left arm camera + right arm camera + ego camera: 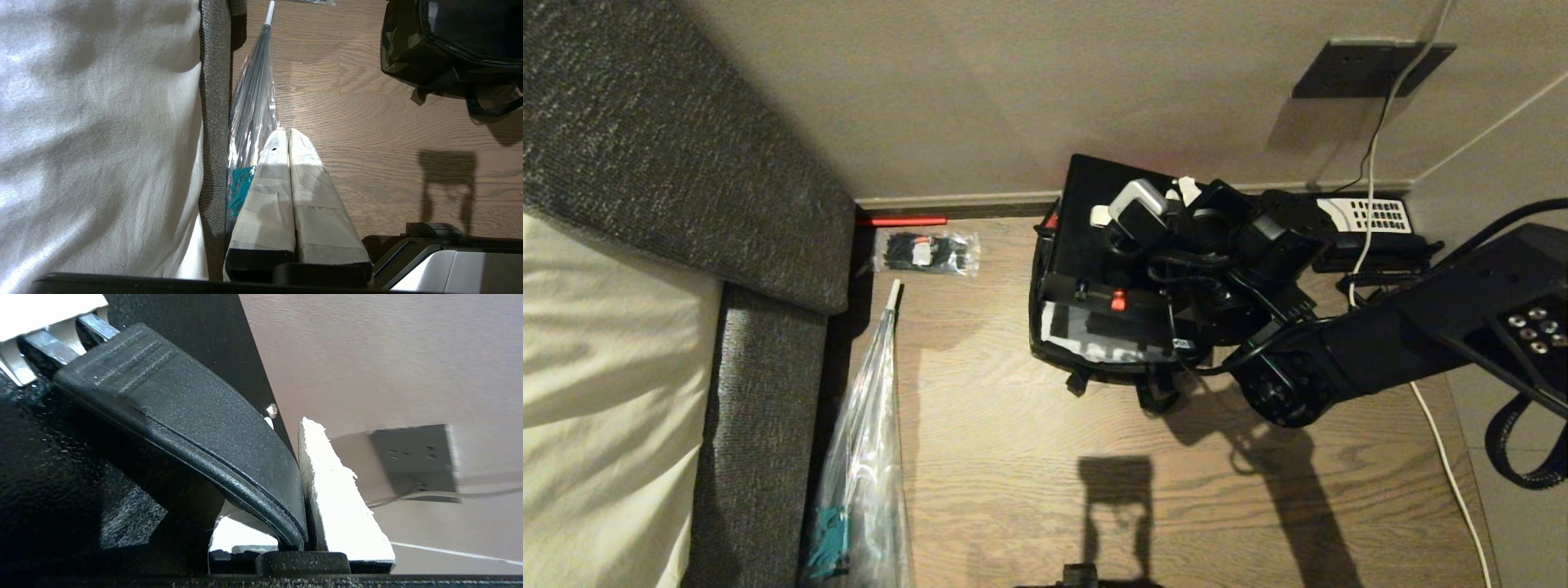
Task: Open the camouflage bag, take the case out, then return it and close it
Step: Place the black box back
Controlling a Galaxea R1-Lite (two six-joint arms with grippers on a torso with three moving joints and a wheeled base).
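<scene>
With the right gripper (1176, 194) pinching the case (1094, 237) handle (196, 428), lift straight up, clearing the camouflage bag (412, 53) rim evenly.

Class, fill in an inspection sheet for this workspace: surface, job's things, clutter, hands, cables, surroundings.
Surface: wooden floor.
Job's things: camouflage bag open by the wall; case tilted at its opening.
Clutter: clear packet, folded umbrella, black telephone.
Hands: right hand shut on the case's handle; left hand shut, idle near the umbrella.
Cables: white cable along the floor past the telephone.
Surroundings: grey bed edge, wall socket plate.
</scene>
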